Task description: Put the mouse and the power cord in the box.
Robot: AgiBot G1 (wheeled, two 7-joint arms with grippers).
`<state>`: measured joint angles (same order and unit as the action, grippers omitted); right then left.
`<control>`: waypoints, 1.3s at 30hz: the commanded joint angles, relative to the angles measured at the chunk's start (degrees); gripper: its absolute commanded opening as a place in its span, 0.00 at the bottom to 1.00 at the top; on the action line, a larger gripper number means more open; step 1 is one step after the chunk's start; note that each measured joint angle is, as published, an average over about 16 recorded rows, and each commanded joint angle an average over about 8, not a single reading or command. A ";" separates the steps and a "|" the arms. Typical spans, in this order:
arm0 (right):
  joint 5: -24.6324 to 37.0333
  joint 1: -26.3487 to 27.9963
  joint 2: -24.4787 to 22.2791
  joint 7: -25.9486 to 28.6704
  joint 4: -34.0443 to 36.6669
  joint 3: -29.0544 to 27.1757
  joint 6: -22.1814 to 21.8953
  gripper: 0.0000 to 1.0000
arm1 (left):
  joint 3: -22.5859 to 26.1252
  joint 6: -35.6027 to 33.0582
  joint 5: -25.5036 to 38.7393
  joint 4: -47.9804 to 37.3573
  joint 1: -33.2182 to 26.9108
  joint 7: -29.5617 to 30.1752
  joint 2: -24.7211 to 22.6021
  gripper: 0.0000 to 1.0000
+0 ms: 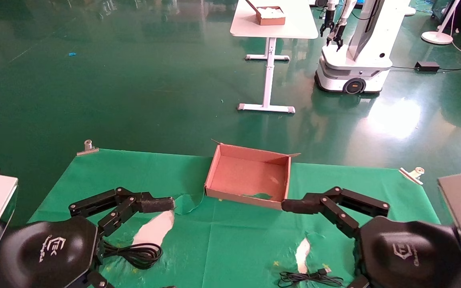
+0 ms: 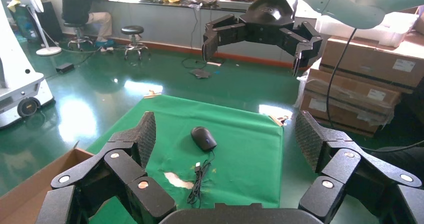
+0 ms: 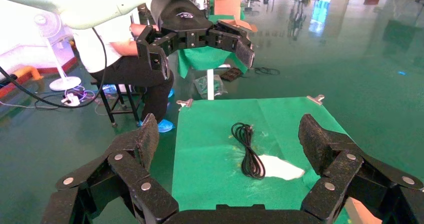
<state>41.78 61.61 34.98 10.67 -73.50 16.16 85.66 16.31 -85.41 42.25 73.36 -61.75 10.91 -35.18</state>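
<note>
Two black grippers hang low over a desk draped in green cloth (image 1: 230, 240). The left gripper (image 1: 156, 205) hovers at the left of the cloth with its jaws spread wide and nothing between them. The right gripper (image 1: 294, 206) hovers at the right, likewise spread and holding nothing, one fingertip just beside the near right corner of the box (image 1: 248, 176). Each wrist housing carries a small white logo I cannot read.

The box, shallow brown cardboard with nothing in it, sits between the two grippers at the far middle of the cloth, with a ragged notch in its near wall. The power cord (image 1: 136, 253), wound in black loops, lies on the cloth just below the left gripper, beside a tear that shows the white desk top. The mouse (image 2: 203, 138) lies on the right part of the cloth under the right gripper; its thin cord (image 1: 308, 278) trails left toward the middle.

Metal clips (image 1: 87, 147) pin the cloth's far corners. The cloth is torn in several places. The floor (image 1: 134, 80) is glossy dark green. Farther back stands a white table (image 1: 272, 24) bearing a smaller brown box (image 1: 270, 15) with white contents, and next to it a white wheeled robot (image 1: 354, 56). The wrist views show stacked cartons (image 2: 360, 83), stools and a seated person (image 2: 82, 6) along the walls.
</note>
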 commanded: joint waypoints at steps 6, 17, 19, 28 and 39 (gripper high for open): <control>-0.03 -0.02 -0.02 0.00 -0.03 -0.01 0.02 1.00 | -0.04 -0.04 -0.05 0.03 0.02 -0.02 0.02 1.00; 9.67 -1.03 -2.31 -1.19 -1.90 2.40 -2.78 1.00 | 3.44 1.14 10.18 2.13 -1.81 -0.13 0.65 1.00; 14.87 -0.84 -3.07 -1.03 -2.81 3.87 -4.26 1.00 | 5.86 2.13 17.30 3.04 -3.75 0.31 0.33 1.00; 31.97 3.51 -2.68 2.64 -4.00 9.13 -7.99 1.00 | 18.49 6.98 53.46 3.49 -14.37 6.84 -7.26 1.00; 30.70 1.67 -4.87 3.76 -4.09 8.11 -9.06 1.00 | 27.96 10.90 80.74 0.04 -17.70 10.55 -15.54 1.00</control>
<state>72.78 63.63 30.37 14.52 -77.60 24.41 76.66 43.81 -74.62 121.52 73.09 -79.34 21.27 -50.54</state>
